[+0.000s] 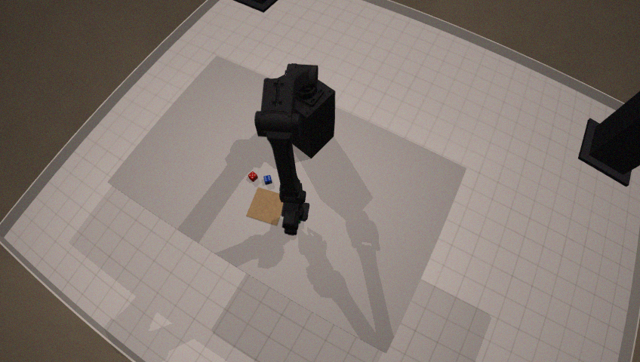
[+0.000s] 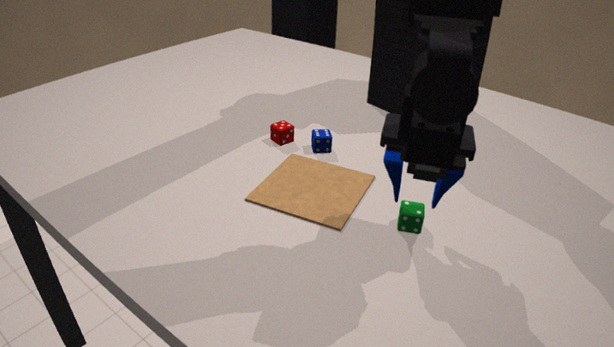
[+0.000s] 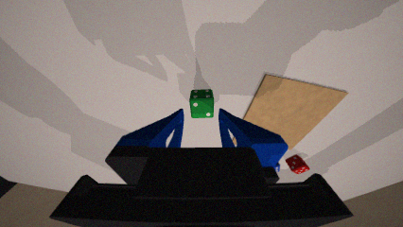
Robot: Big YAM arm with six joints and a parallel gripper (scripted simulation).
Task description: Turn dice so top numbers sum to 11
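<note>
Claw (image 2: pixel 414 203) (image 3: pixel 201 113) spread partway with nothing between its fingers, as the exterior view shows, just above the green die (image 2: pixel 411 216) (image 3: pixel 201 104). That die rests on the tabletop (image 1: pixel 417 197) (image 2: pixel 77 96) (image 3: pixel 28 147), to the right of the mat (image 1: pixel 263 206) (image 2: pixel 311 189) (image 3: pixel 293 109), with a two on top. Beyond the mat's far edge sit the red die (image 1: pixel 253 176) (image 2: pixel 281 132) (image 3: pixel 297 164), apparently five up, and, to its right, the blue die (image 1: pixel 267 179) (image 2: pixel 321 140), six up. By that reading the tops make thirteen, so some turning is left.

From the top view, red and blue both lie off the mat; the arm (image 1: pixel 286 168) covers the claw's fingers.

In the wrist view, green stands ahead of the fingertips, ungripped. The mat lies flat, which suits the finish, but no die is on it. I judge the job barely begun: gripping green seems next, then turning, placing all three, releasing and backing away.
</note>
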